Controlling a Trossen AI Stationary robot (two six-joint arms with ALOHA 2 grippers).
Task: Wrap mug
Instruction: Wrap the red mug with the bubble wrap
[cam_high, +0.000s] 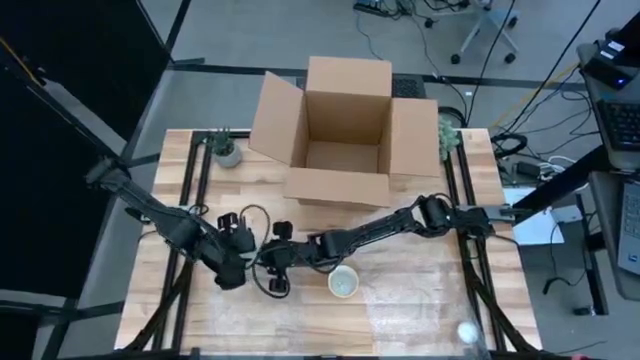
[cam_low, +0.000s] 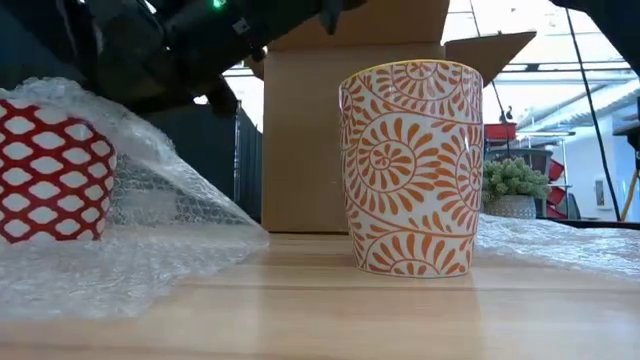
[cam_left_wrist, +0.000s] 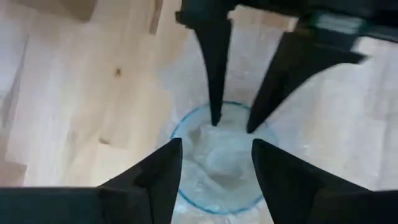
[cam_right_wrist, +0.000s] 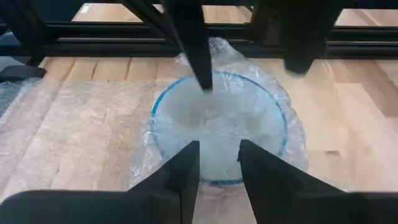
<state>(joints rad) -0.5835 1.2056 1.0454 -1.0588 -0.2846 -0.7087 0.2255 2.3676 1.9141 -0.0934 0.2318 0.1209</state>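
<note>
Wooden table (cam_high: 420, 320) under both arms, open cardboard box (cam_high: 275, 120) at the back with nothing showing inside it. Out in the open stands an orange-patterned mug (cam_low: 410, 165), bare and upright. The action is beside it: the red-lattice mug (cam_low: 45, 170), upright on the table with bubble wrap (cam_low: 170, 215) bunched around it.

Both grippers meet right over its mouth. Left gripper (cam_left_wrist: 216, 146) hovers above the blue rim, fingers apart. Right gripper (cam_right_wrist: 219, 146) faces it, fingers a narrower gap apart, tips down inside the cup. Wrap looks stuffed into the mouth, though from here I can't say for certain whether either finger pair pinches it.

Risks now: four fingertips crowd one small opening, so a careless push could knock them together. Press sideways on the rim and the mug could tip or slide on the slick film. Pull out too fast and the tucked wrap may spring back out. The orange mug sits near the right arm, so a wide swing could clip it.
</note>
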